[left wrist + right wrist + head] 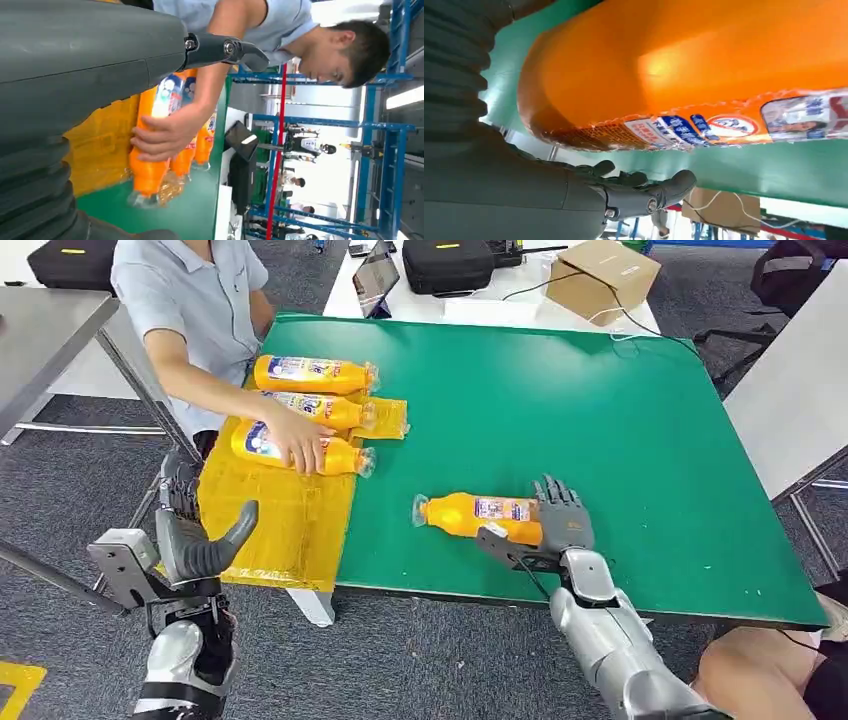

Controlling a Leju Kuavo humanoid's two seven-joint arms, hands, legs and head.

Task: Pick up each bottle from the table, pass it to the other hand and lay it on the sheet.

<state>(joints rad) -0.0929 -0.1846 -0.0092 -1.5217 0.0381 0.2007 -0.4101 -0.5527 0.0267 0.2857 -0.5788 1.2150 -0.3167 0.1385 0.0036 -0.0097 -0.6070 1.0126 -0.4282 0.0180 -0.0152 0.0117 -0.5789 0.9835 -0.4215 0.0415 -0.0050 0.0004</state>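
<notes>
An orange bottle (475, 514) lies on its side on the green table (600, 420), cap pointing left. My right hand (558, 528) is at its base end, fingers straight and apart, thumb beside the bottle; I see no grip. Up close, the bottle (704, 65) lies against that hand (524, 190). Three more orange bottles (312, 374) (320, 408) (345, 457) lie on the yellow sheet (270, 530) at the table's left. A person's hand (300, 445) rests on the nearest one. My left hand (200, 540) hovers over the sheet's near corner, holding nothing.
The person sits at the table's far left corner. A cardboard box (603, 275), a black case (447, 262) and a tablet (376, 280) stand beyond the far edge. A grey table (45, 330) is at left, a white one (800, 390) at right.
</notes>
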